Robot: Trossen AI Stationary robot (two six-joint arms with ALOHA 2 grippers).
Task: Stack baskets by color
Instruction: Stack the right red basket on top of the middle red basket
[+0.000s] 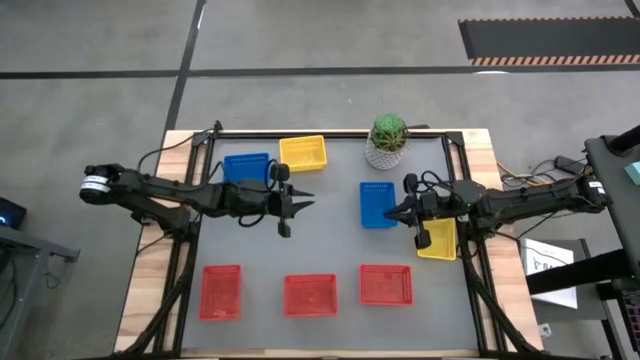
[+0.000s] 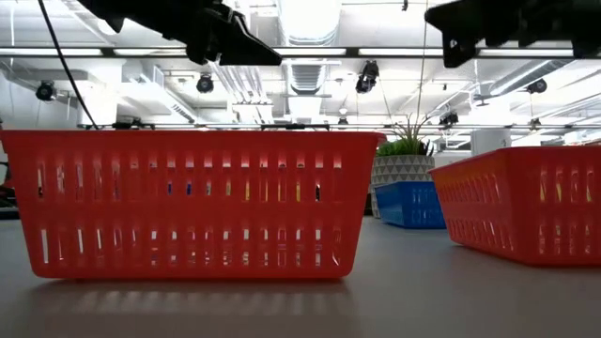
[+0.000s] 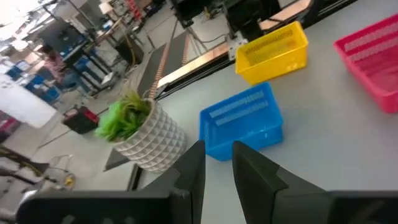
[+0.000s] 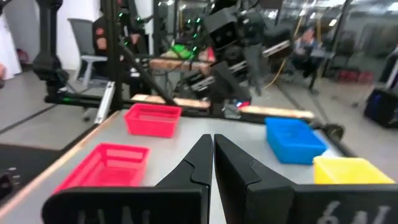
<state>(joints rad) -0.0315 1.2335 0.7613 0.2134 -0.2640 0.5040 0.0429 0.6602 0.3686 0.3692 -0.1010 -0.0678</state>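
Seven baskets rest singly on their bottoms on the grey table. Two blue baskets [image 1: 247, 166] [image 1: 378, 204] and two yellow baskets [image 1: 303, 152] [image 1: 437, 240] sit in the far half. Three red baskets [image 1: 221, 291] [image 1: 310, 294] [image 1: 386, 284] line the near edge. My left gripper [image 1: 304, 203] hovers over the table's middle, pointing toward the right-hand blue basket [image 3: 242, 121], its fingers [image 3: 194, 168] a little apart, holding nothing. My right gripper [image 1: 392, 213] hangs shut above that blue basket's right edge, pointing left, fingers [image 4: 202, 152] together and empty.
A green plant in a white pot [image 1: 387, 140] stands at the far edge, just behind the right-hand blue basket. Black frame rails [image 1: 455, 180] run along the table's sides. Bare grey table [image 1: 320, 240] lies between the far baskets and the red row.
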